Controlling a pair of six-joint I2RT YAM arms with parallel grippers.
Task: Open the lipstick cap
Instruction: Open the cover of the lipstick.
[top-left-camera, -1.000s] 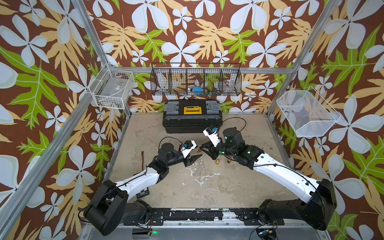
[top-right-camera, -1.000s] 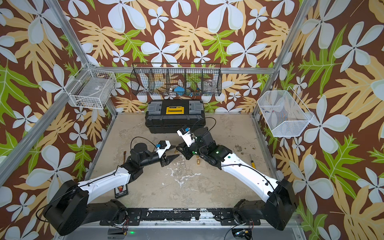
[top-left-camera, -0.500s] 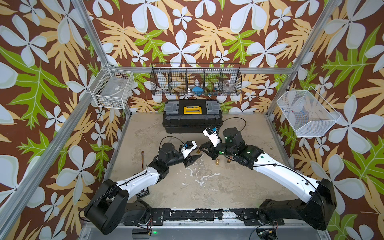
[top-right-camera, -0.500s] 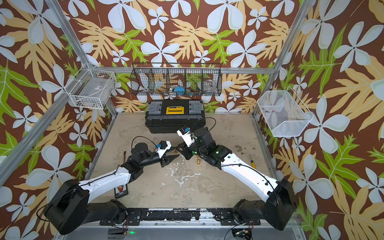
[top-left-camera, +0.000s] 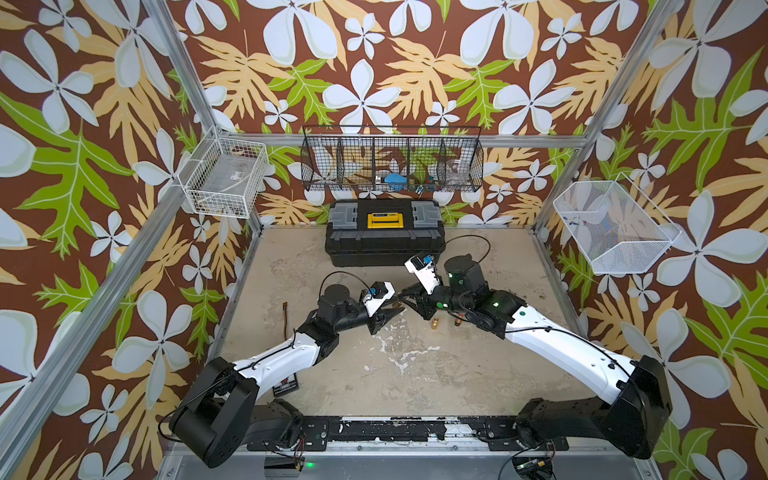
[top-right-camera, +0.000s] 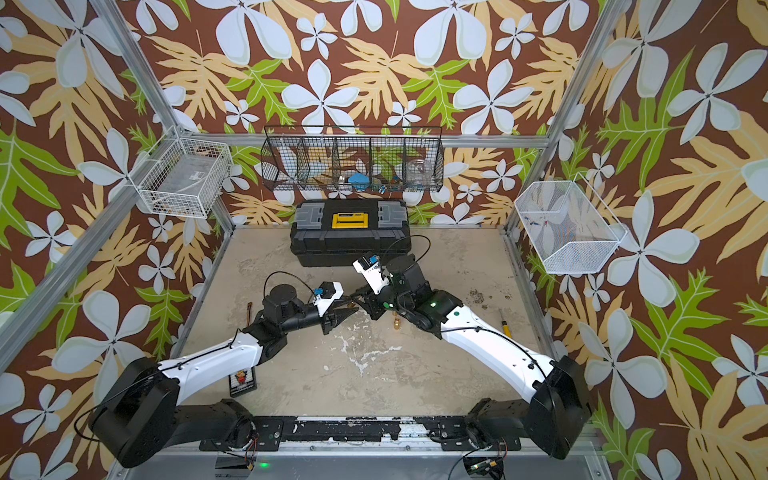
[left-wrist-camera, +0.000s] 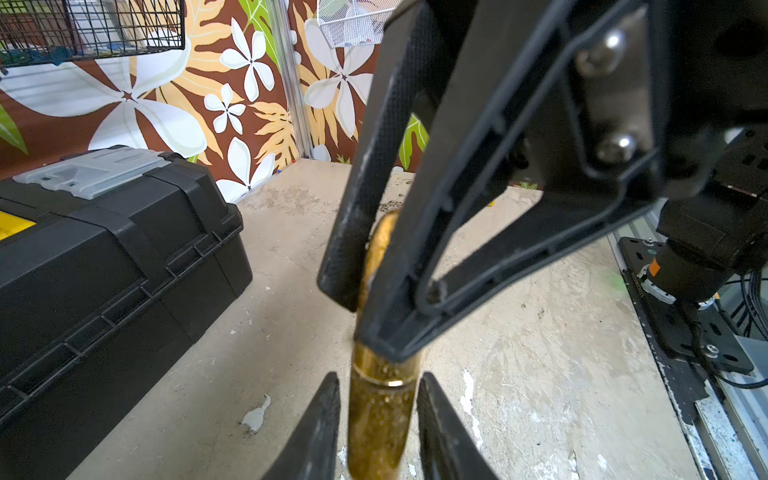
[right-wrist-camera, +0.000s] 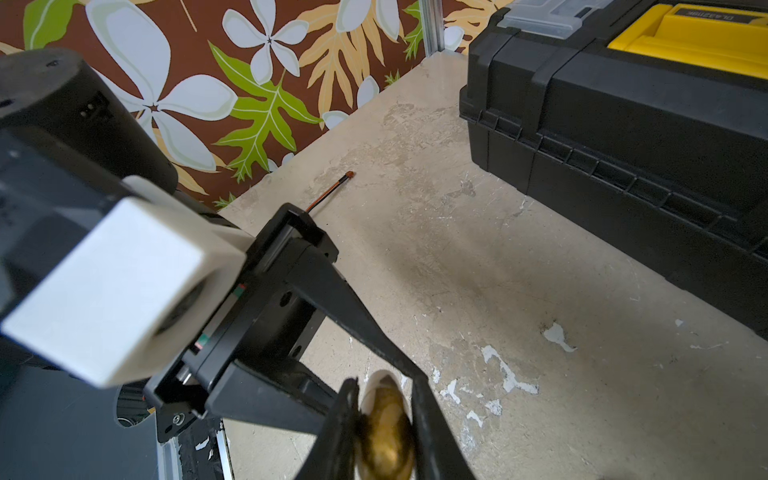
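Gold and glittery, the lipstick (top-left-camera: 396, 308) hangs in mid-air over the middle of the table (top-left-camera: 415, 374) in both top views, bridged between the two arms just in front of the black toolbox (top-left-camera: 384, 245). The left gripper (top-left-camera: 388, 316) meets it from one side and the right gripper (top-left-camera: 409, 297) from the other. Only a speck of the lipstick (top-right-camera: 352, 306) shows between them here, too small to read any jaw gap.

From the left wrist, the tube runs straight away from the camera. The left gripper (left-wrist-camera: 378, 378) has its fingers (left-wrist-camera: 328, 415) flanking the near half, drawn in close with the thinnest slit on each side. I cannot tell whether they press on it. A bright seam ring (left-wrist-camera: 384, 380) sits level with those fingertips and looks closed, with no gap and no colour stick showing. Beyond it the right gripper (left-wrist-camera: 374, 270) is clamped on the far half.

From the right wrist, the right gripper (right-wrist-camera: 384, 382) is shut on the rounded gold end of the lipstick (right-wrist-camera: 386, 436), with a pad touching each side. The left gripper's fingers (right-wrist-camera: 353, 316) reach in from the opposite side.

As I judge it, lifting the tube and presenting it to the second arm are done, but the cap is not off. What is left is a firm second grip and a straight pull apart along the tube. I cannot tell which half is the cap
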